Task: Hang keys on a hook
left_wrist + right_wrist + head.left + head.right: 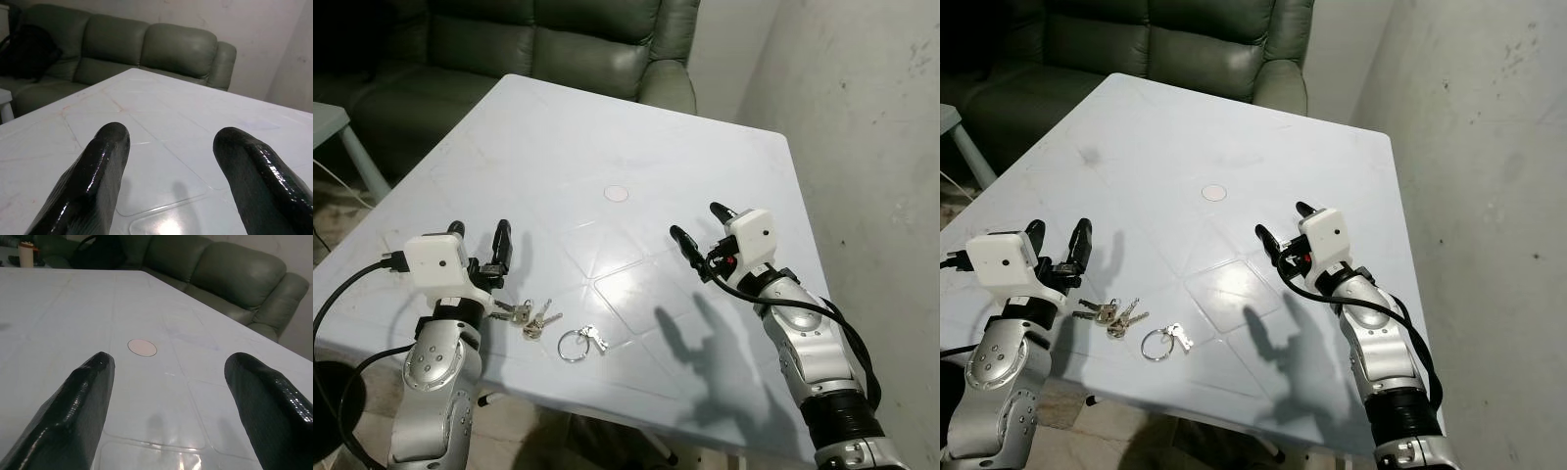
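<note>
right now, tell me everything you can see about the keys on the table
The keys are a small bunch of silvery metal keys, fanned out flat on the white table near its front edge. Close beside them lies a round metal key ring with one more small key on it; it lies apart from the bunch. Nothing grips them: the left claw hovers open just behind them, and the right claw is open farther right.

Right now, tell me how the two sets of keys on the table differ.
The bunch of keys lies nearer the left hand, just below its fingers; the key ring lies further toward the table's middle. The bunch fans out several keys; the key ring shows one large open loop with a small key. Both lie flat, near the front edge, ungrasped.
</note>
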Controlling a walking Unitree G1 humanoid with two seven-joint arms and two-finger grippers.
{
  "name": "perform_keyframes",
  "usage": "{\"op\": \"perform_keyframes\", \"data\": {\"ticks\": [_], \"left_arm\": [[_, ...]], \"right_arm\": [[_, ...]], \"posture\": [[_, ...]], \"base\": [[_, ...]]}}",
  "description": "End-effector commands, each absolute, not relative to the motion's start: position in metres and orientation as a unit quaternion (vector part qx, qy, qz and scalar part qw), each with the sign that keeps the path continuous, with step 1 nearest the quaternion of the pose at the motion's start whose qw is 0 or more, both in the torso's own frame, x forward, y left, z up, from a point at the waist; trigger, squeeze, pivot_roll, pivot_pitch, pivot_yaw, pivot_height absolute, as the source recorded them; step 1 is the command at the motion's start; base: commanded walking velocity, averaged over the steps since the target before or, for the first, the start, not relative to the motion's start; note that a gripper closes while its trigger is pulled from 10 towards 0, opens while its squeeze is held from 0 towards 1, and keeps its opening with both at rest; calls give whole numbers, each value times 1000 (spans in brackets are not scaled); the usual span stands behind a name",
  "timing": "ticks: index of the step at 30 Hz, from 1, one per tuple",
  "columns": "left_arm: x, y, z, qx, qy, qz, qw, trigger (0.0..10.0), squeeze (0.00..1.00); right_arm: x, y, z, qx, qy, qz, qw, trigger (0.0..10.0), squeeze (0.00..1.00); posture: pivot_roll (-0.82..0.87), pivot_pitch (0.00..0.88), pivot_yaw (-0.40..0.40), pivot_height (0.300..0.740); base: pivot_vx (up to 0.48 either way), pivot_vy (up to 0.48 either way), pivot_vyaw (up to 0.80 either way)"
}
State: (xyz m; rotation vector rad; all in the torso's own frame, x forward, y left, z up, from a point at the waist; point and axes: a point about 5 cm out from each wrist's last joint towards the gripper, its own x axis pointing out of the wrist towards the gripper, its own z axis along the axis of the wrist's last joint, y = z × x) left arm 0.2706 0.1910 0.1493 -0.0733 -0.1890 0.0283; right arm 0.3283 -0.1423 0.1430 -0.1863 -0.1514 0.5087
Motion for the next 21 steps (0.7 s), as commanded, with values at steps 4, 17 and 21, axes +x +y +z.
{"op": "perform_keyframes", "data": {"ticks": [4,17,21], "left_arm": [[271,191,149,-39,-90,11,995,10000,0],[271,190,149,-33,-89,10,995,10000,0],[271,190,149,-29,-89,10,996,10000,0]], "right_arm": [[329,-145,144,-90,-75,247,962,10000,0],[329,-145,143,-90,-74,249,962,10000,0],[329,-146,143,-91,-73,249,962,10000,0]], "posture": [[-147,83,-112,740],[-146,86,-114,740],[-146,86,-114,740]], "base": [[0,0,0],[0,0,0],[0,0,0]]}}
